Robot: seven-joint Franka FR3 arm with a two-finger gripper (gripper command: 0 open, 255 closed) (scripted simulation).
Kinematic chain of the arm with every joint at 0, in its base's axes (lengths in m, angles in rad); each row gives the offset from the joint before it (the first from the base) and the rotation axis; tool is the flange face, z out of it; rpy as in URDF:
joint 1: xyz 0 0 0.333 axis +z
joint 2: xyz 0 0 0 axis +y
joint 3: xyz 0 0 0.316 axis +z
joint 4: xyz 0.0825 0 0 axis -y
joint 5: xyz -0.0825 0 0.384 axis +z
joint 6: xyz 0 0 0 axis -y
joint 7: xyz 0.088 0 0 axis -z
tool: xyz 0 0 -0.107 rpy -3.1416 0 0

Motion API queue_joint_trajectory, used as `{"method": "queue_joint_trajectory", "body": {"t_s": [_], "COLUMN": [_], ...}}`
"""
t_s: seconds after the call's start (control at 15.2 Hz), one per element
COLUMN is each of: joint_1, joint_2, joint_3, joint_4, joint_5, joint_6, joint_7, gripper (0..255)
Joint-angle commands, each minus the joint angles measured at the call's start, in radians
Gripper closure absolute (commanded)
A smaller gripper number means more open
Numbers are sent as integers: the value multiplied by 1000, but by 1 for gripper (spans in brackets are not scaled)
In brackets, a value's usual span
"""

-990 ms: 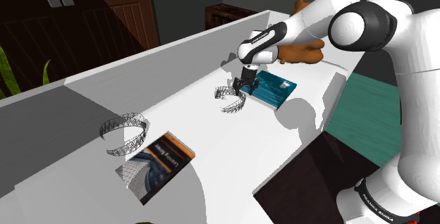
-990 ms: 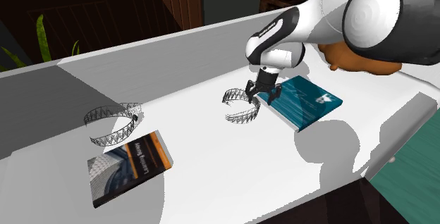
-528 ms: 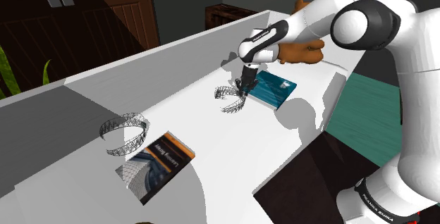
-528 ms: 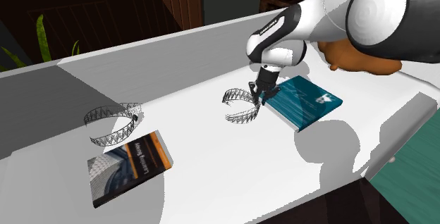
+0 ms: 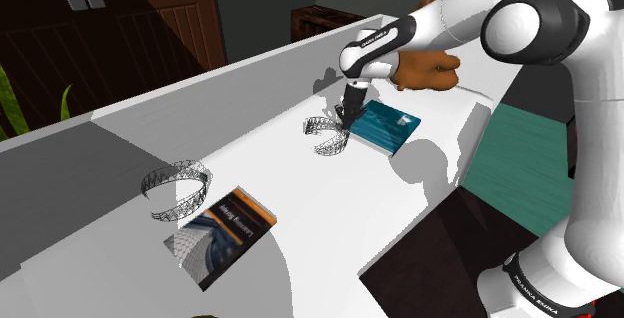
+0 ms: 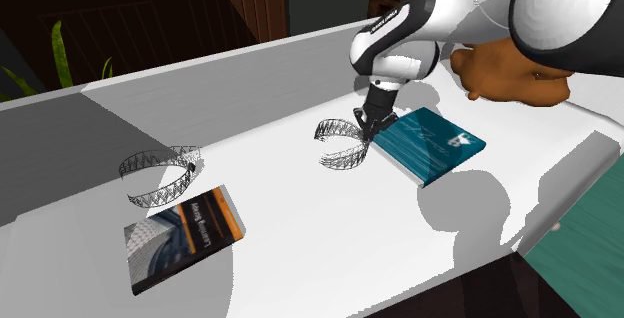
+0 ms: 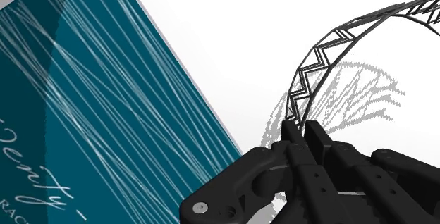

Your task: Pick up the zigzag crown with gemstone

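A long white bench (image 5: 330,206) crosses the room, brightly lit, with grey shade over the end at the shoulder view's left. Behind it stand a brown wooden door (image 5: 180,16), dark plank walling (image 5: 60,56), a dark slatted crate (image 5: 318,21) and green leaves (image 5: 12,106). Teal floor (image 5: 525,151) lies alongside.

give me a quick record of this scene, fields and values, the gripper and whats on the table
gripper: shut on the zigzag crown, clasping its band
crown position: beside the teal book, its shadow on the white table
second crown: apart, next to the dark book
brown object: past the teal book, toward the second exterior view's right
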Motion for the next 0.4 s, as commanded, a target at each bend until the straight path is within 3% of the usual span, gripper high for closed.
{"method": "queue_joint_trajectory", "body": {"t_s": [0.0,0.33], "joint_1": [1,2], "joint_2": [-18,-43], "joint_3": [-1,-3], "joint_4": [2,6], "joint_5": [-2,-6], "joint_6": [-20,-49], "joint_7": [5,11], "gripper": [255,255]}}
